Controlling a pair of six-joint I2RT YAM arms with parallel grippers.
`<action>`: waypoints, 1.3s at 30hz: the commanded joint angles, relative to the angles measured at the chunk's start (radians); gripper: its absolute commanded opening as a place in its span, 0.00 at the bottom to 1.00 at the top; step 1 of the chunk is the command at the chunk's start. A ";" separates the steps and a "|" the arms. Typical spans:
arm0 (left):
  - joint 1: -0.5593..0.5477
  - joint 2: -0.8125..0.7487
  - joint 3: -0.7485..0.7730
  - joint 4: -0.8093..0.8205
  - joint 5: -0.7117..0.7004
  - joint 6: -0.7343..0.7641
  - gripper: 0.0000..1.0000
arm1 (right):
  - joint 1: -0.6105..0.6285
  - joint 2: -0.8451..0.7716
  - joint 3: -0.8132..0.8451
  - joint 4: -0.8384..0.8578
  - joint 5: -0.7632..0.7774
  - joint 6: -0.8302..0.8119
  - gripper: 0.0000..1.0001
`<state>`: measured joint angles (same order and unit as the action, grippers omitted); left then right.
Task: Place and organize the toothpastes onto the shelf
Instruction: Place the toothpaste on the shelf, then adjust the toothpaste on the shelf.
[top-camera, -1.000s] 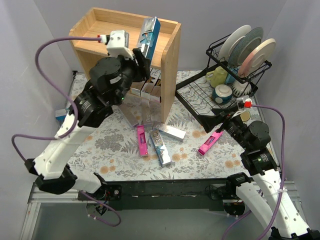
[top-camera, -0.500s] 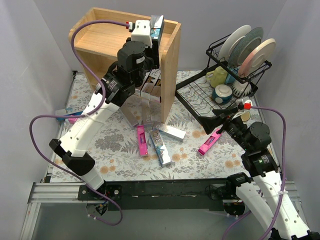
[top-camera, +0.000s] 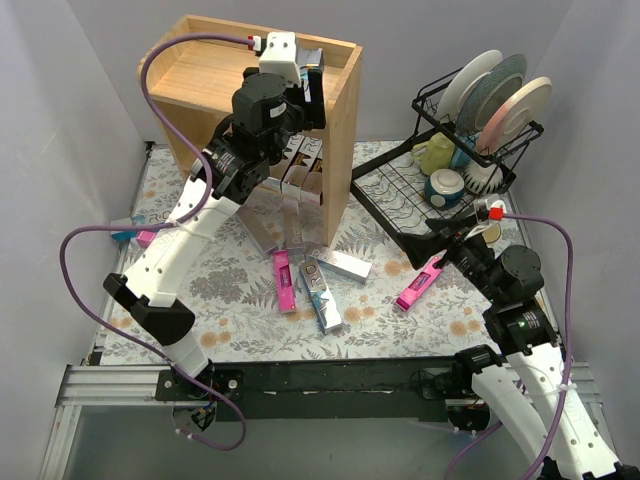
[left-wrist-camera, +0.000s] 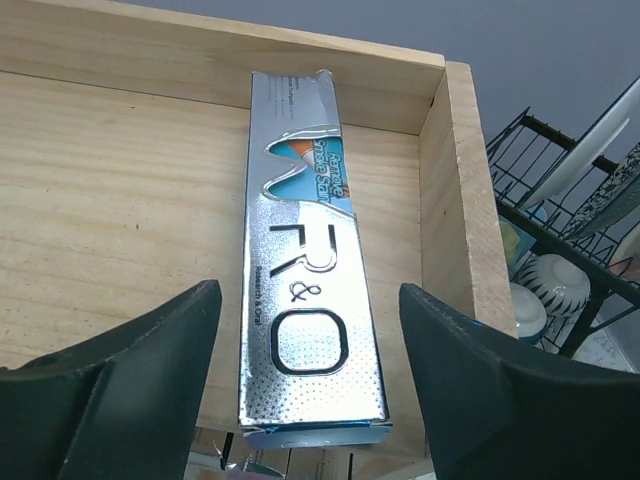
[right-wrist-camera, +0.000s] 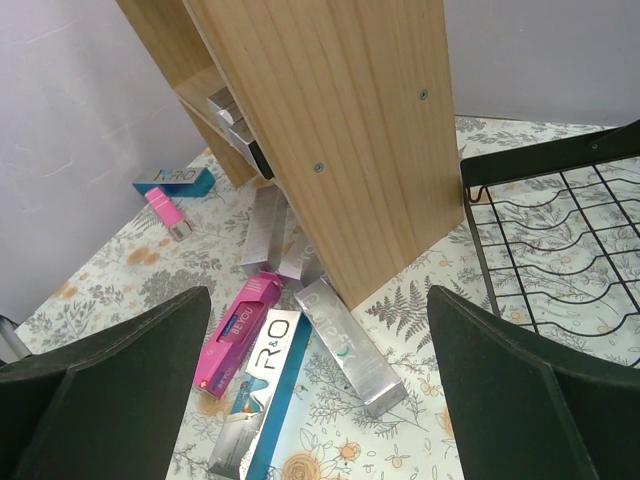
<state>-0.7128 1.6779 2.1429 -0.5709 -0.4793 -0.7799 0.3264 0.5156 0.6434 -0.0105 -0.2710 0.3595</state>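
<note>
Release step: the toothpaste box (left-wrist-camera: 300, 200) is laid flat on the shelf (left-wrist-camera: 120, 200) top, frame centre. The left hand (left-wrist-camera: 308, 300) is spread apart around it. Straight withdrawal is called for next.

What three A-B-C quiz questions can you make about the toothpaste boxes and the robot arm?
1. Where is the silver R&O box?
A on top of the shelf
B on the floor
C in a cup

2. What colour is the loose box beside the dish rack?
A green
B pink
C orange

3. How is the left gripper?
A shut on a plate
B open
C out of sight

Answers: A, it lies flat inside the top rim; B, it is bright pink; B, its fingers stand apart on either side of the silver box, touching nothing.
</note>
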 joint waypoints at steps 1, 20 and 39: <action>-0.004 -0.059 0.000 0.063 0.035 -0.044 0.74 | -0.004 -0.011 0.004 0.012 0.006 -0.017 0.98; 0.325 0.008 -0.018 0.118 0.477 -0.518 0.67 | -0.004 -0.034 0.021 -0.058 0.010 -0.017 0.97; 0.288 0.091 0.005 0.184 0.688 -0.644 0.33 | -0.004 -0.038 0.010 -0.065 0.016 -0.014 0.96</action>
<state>-0.3950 1.7805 2.1487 -0.4137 0.1757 -1.3941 0.3267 0.4904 0.6434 -0.1059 -0.2630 0.3546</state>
